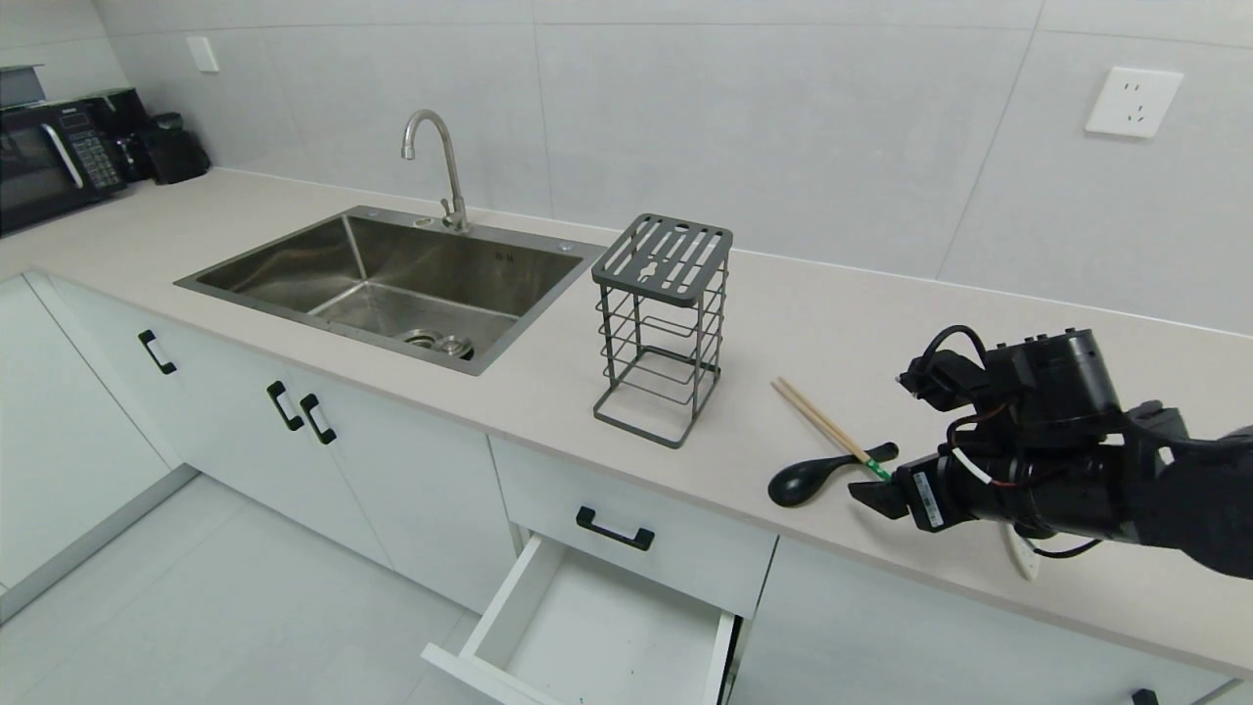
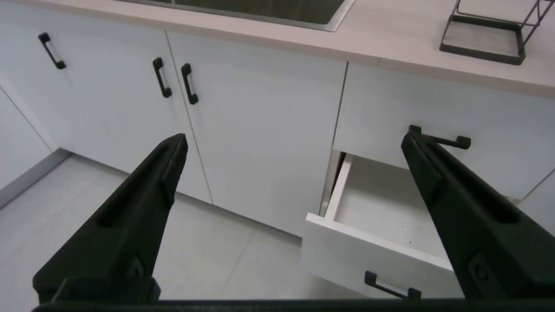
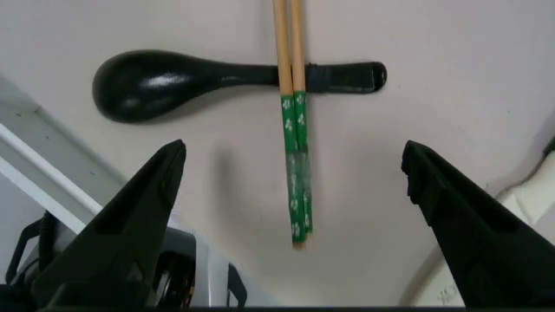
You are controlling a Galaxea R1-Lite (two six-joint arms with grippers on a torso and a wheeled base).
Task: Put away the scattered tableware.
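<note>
Right gripper (image 3: 293, 156) jaws apart, hovering over chopsticks (image 3: 292, 121) lying across black spoon (image 3: 165, 80) on counter (image 1: 832, 323). Left gripper (image 2: 295, 147) also spread, facing open drawer (image 2: 381, 217).

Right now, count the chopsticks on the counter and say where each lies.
2. The green-tipped wooden chopsticks lie side by side on the beige countertop, both crossing the handle of the black spoon. None seems hidden.

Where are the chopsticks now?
In the head view the chopsticks lie on the countertop, right of the wire rack, crossing the handle of the black spoon.
</note>
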